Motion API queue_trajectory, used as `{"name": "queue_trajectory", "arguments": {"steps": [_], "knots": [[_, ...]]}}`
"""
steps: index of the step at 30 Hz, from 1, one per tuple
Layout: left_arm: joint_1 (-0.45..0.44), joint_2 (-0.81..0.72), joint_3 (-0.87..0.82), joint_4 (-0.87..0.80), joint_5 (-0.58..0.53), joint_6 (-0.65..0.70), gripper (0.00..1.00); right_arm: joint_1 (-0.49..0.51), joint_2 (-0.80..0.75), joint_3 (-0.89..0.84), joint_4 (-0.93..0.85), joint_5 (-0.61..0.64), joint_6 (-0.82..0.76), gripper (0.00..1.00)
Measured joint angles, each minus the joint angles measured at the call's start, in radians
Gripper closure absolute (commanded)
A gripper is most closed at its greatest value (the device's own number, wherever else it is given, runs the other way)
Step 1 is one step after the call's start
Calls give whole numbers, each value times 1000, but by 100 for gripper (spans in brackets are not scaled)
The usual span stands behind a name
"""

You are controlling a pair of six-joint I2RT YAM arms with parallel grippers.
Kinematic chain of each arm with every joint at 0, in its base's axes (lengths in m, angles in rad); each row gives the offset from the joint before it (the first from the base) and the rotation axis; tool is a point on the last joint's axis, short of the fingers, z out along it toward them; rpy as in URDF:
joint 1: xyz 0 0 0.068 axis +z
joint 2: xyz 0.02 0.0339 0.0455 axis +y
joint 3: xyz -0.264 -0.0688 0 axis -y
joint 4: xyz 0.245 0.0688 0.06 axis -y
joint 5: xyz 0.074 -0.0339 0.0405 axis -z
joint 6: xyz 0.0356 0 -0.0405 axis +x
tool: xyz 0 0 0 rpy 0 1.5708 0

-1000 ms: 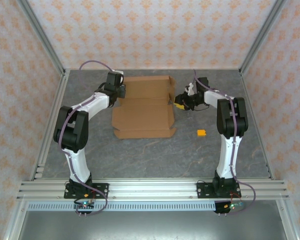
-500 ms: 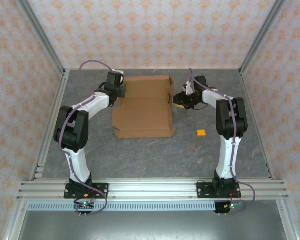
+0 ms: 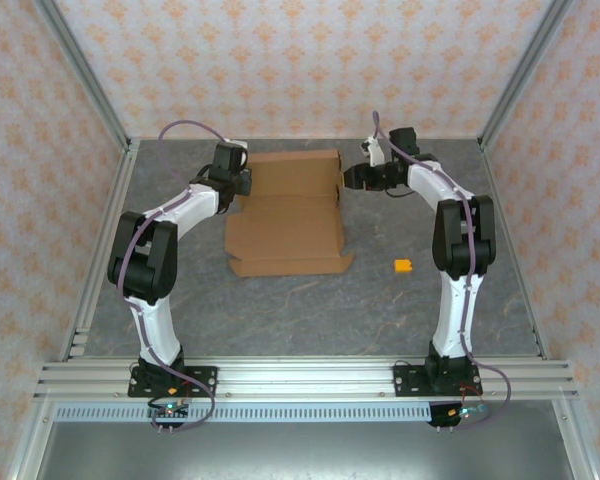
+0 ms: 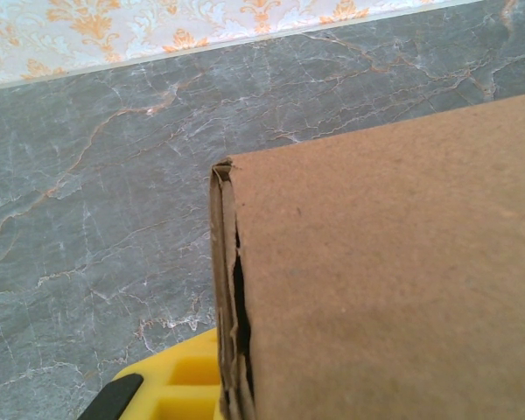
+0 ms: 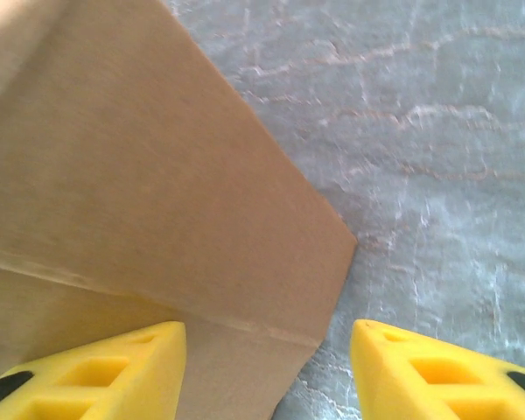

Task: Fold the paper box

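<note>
paper box (image 3: 288,215) lies upper-centre on the bench (image 3: 280,310); left end effector (image 3: 242,182) is clamped on its left edge, right end effector (image 3: 352,178), fingers apart, hovers at its upper-right corner, cardboard leftward.

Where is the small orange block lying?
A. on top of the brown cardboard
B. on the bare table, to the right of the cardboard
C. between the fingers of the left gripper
B: the orange block lies on the grey table, apart from the paper box.
</note>
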Motion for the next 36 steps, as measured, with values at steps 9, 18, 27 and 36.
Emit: {"name": "queue_trajectory", "arguments": {"steps": [9,18,27,36], "knots": [[0,3,5,-3,0,0,100,1,61,61,-51,-61,-93,45],[0,5,10,-5,0,0,100,1,62,70,-143,-75,-198,44],[0,5,13,-9,1,0,100,-4,62,58,-169,-65,-304,46],[0,12,24,-19,1,1,100,-4,62,48,-169,-77,-442,46]]}}
